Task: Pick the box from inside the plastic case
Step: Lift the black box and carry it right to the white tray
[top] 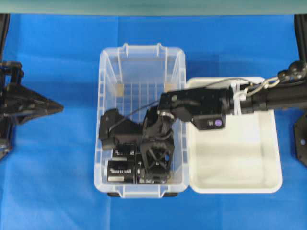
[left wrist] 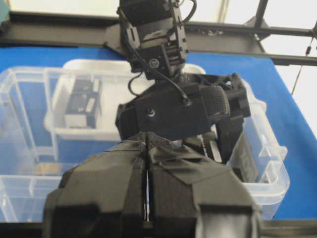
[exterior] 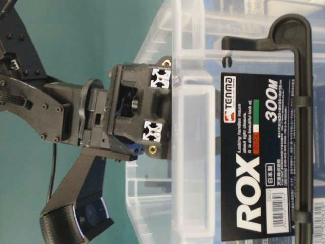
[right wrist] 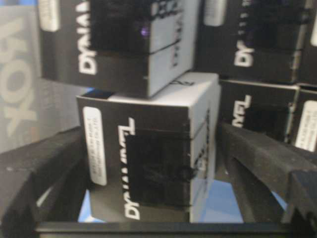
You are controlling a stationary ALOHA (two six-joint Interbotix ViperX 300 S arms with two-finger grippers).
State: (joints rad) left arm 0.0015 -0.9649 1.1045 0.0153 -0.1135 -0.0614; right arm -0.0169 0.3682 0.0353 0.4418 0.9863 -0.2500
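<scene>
A white tray (top: 268, 158) sat on a blue cloth (top: 53, 182), right beside the clear bin, maybe touching it. Up top ran a dull green strip (top: 153, 5), perhaps a wall. Some boxes lay in the tray.

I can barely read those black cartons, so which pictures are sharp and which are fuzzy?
Right wrist view: soft, the box sits very near the lens. Overhead view: coarse, lettering smeared. Table-level view: turned sideways, its label crisp. Left wrist view: bright window glare behind.
</scene>
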